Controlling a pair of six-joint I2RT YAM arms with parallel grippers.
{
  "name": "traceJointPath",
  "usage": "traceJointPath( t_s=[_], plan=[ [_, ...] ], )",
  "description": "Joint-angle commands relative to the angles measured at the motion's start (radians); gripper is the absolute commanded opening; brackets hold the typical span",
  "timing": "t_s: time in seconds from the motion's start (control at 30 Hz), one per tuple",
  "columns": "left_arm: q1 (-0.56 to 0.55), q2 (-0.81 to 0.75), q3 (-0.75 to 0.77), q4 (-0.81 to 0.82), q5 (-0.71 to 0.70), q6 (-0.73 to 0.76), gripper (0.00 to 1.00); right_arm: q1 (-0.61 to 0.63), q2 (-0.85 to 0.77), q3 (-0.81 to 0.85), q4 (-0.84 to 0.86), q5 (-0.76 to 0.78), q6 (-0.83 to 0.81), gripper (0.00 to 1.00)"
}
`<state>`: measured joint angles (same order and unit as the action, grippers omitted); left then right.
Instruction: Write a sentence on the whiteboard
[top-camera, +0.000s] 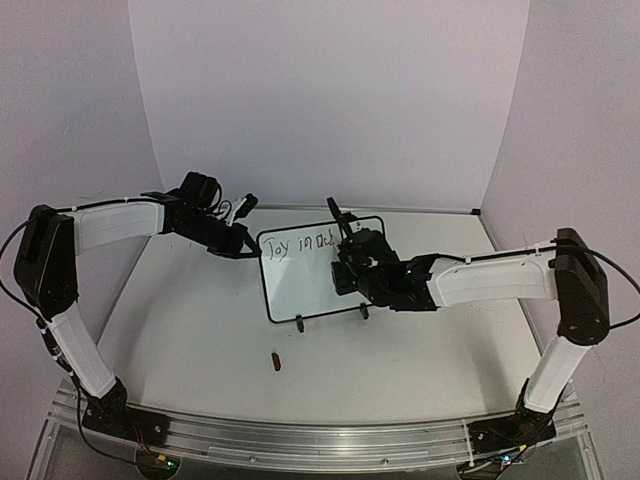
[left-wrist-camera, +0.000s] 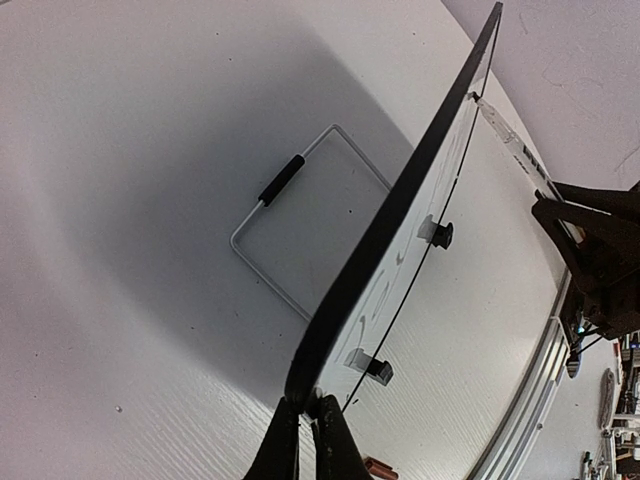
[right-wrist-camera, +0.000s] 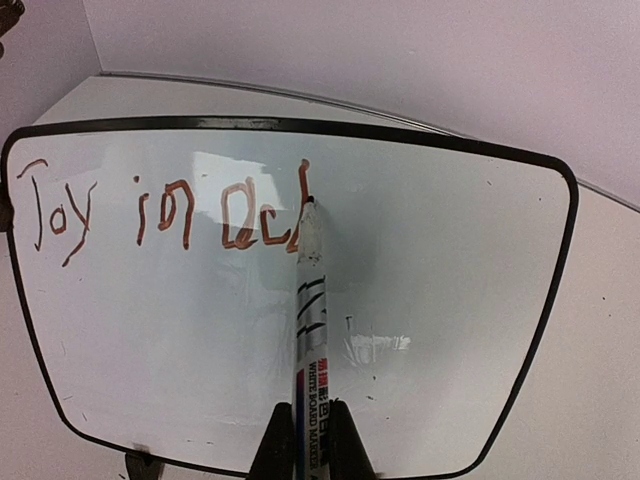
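Whiteboard (right-wrist-camera: 450, 260) upright, side edge pinched by left gripper (left-wrist-camera: 308, 412). Marker (right-wrist-camera: 308, 300) clamped in right gripper (right-wrist-camera: 311, 432), tip touching whiteboard at end of red lettering (right-wrist-camera: 160, 210).

**A robotics lab cell**

We read this as a robotics lab. A left arm (top-camera: 115, 225) and a right arm (top-camera: 495, 283) are bolted to an aluminium rail (top-camera: 320, 440) at the near edge of a white bench (top-camera: 200, 340). Bare pale walls (top-camera: 330, 90) close it in on three sides, and blurred clutter (left-wrist-camera: 620, 400) shows past the bench edge.
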<state>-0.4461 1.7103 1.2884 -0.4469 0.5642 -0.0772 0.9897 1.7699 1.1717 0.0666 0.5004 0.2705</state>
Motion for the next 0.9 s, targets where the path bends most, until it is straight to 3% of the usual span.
traceJointPath(
  t_s=[0.0,0.87],
  plan=[
    [-0.007,-0.015,0.034,-0.032,-0.017,0.032,0.0,0.0,0.022,0.038,-0.008,0.028,-0.007,0.0],
    [-0.007,-0.018,0.035,-0.032,-0.018,0.033,0.0,-0.005,-0.005,0.006,-0.042,0.06,0.038,0.0]
  ],
)
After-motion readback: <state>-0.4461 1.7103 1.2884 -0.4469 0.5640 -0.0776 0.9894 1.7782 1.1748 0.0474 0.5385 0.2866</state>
